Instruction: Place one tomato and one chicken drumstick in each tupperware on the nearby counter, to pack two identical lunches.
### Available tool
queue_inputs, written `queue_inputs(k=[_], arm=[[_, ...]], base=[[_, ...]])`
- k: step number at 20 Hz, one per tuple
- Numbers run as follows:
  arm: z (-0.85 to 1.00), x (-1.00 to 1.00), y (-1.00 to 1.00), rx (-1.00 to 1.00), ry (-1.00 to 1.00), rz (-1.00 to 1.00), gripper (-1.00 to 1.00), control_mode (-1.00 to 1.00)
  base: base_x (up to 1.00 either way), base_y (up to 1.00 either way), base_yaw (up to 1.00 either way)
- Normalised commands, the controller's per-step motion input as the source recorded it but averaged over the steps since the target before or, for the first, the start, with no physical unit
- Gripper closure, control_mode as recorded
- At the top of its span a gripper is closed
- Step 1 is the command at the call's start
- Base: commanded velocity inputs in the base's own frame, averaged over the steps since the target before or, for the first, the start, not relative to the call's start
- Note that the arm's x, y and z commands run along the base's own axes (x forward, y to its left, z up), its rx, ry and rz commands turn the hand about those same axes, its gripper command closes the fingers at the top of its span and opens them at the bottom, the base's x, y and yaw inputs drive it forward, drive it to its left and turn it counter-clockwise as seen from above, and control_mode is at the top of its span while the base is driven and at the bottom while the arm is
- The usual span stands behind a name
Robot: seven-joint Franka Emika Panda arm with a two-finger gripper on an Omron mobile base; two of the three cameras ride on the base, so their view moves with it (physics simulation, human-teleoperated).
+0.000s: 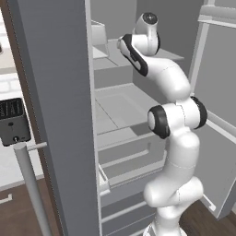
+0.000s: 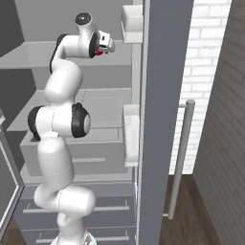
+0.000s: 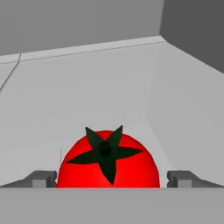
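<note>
A glossy red tomato (image 3: pixel 109 164) with a dark green stem sits on a grey fridge shelf (image 3: pixel 87 96), close to the shelf's right wall. My gripper (image 3: pixel 111 178) is open, level with the tomato, one of its fingers (image 3: pixel 43 178) on each side and a small gap between each and the fruit. From the right base view, the hand (image 2: pixel 106 45) reaches onto an upper fridge shelf, with a bit of red tomato (image 2: pixel 99 53) beneath it. A strip of pale counter (image 1: pixel 14 163) shows left of the fridge. The chicken drumstick and the tupperware are out of view.
The open fridge doors stand at both sides: the left one (image 1: pixel 50 115) with a bar handle (image 1: pixel 32 184), the right one (image 2: pixel 160 119) with door bins (image 2: pixel 130 134). A black toaster (image 1: pixel 14 120) stands on the counter. A brick wall (image 2: pixel 210 72) lies to the right.
</note>
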Motion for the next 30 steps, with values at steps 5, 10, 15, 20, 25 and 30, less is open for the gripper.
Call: queue_inputs(k=[5, 10, 15, 20, 25, 30], arm=[[-0.25, 0.14, 0.02, 0.0, 0.0, 0.0, 1.0, -1.0], [-0.06, 0.16, 0.0, 0.0, 0.0, 0.0, 1.0, -1.0], [-0.06, -0.47, 0.0, 0.0, -0.12, 0.0, 1.0, -1.0], [-0.34, -1.0, 0.0, 0.0, -0.89, 0.0, 1.0, -1.0], [-0.35, -1.0, 0.0, 0.05, -0.98, 0.0, 1.0, -1.0], [-0.06, -1.0, 0.0, 0.11, -0.7, 0.0, 1.0, -1.0]], base=[[0.0, 0.0, 0.0], [0.0, 0.0, 0.0], [0.0, 0.0, 0.0], [0.0, 0.0, 0.0], [0.0, 0.0, 0.0], [0.0, 0.0, 0.0]])
